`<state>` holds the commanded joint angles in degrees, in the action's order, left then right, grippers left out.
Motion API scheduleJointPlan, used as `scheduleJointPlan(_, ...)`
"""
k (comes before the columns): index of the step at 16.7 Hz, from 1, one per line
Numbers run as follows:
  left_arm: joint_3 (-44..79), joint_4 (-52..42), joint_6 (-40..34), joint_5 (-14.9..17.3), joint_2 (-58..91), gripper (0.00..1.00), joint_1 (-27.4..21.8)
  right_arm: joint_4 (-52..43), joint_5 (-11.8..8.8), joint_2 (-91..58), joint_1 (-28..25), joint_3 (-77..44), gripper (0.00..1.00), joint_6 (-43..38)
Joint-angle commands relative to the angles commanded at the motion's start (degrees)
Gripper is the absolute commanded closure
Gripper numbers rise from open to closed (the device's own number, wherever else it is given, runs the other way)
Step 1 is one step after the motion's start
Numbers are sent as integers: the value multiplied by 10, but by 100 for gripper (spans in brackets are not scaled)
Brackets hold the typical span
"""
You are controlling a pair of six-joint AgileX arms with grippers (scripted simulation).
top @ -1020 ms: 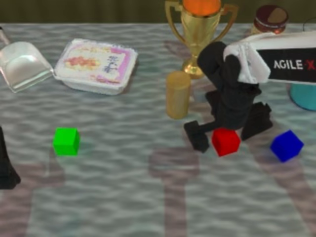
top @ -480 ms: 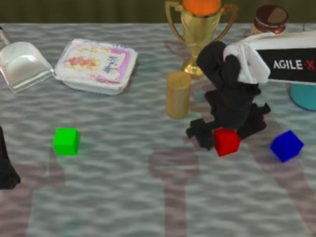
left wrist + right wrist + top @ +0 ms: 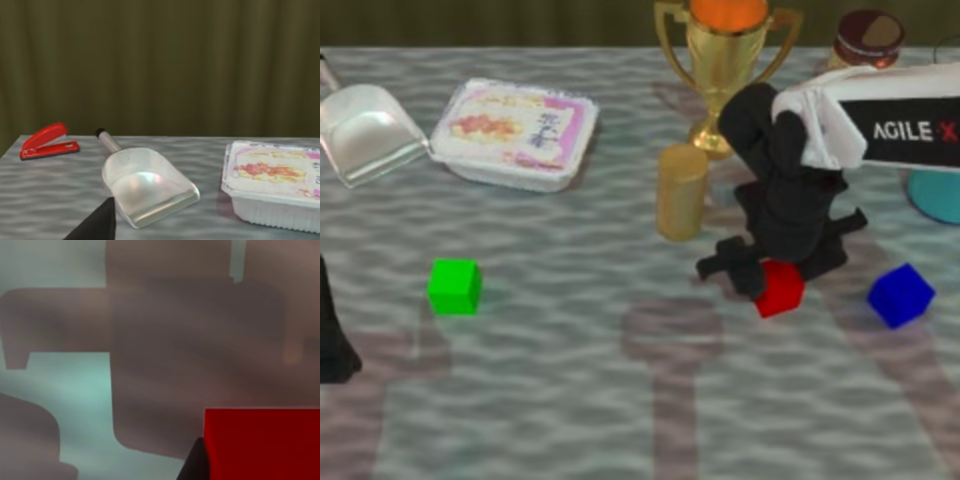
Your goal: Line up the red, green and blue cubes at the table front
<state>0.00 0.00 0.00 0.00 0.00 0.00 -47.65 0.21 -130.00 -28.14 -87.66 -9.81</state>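
Red cube (image 3: pixel 780 288) sits right of the table's (image 3: pixel 620 400) middle, and the right claw (image 3: pixel 782 266) is down on top of it. From the top view the black fingers (image 3: pixel 732 262) have pulled in close on both sides of the cube, one at its left and one at its right-rear, so the claw looks clenched on it, fingers about a cube's width apart. The right wrist view backs that up: the red cube (image 3: pixel 262 444) fills the corner of the shot with a dark fingertip (image 3: pixel 196 462) pressed right against its side, plus big arm shadows on the table.

The cube is turned a bit, edges at a slight angle to the table's front edge. It's a cube, so no real long axis to speak of. Can't tell if it's off the surface.

Blue cube (image 3: pixel 900 294) is just to its right, also rotated, near the right edge. Green cube (image 3: pixel 454 286) is well apart on the left side, sitting fairly square.

Left claw (image 3: pixel 332 340) is parked at the far left edge; can't tell if it's open. Its wrist view shows a clear scoop (image 3: pixel 145 185), a red stapler (image 3: pixel 47 142) and a sealed food tray (image 3: pixel 272 182).

Behind the right arm: tan cylinder (image 3: pixel 680 192), gold trophy (image 3: pixel 725 60).
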Motion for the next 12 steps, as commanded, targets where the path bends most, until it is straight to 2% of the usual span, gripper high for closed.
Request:
scheduleJointPlan(7,0,0,0,0,0,0,0,-17,4,22,0,-14,100,2)
scheduleJointPlan(12,0,0,0,0,0,0,0,-117,3,58,-3,-72,100,2)
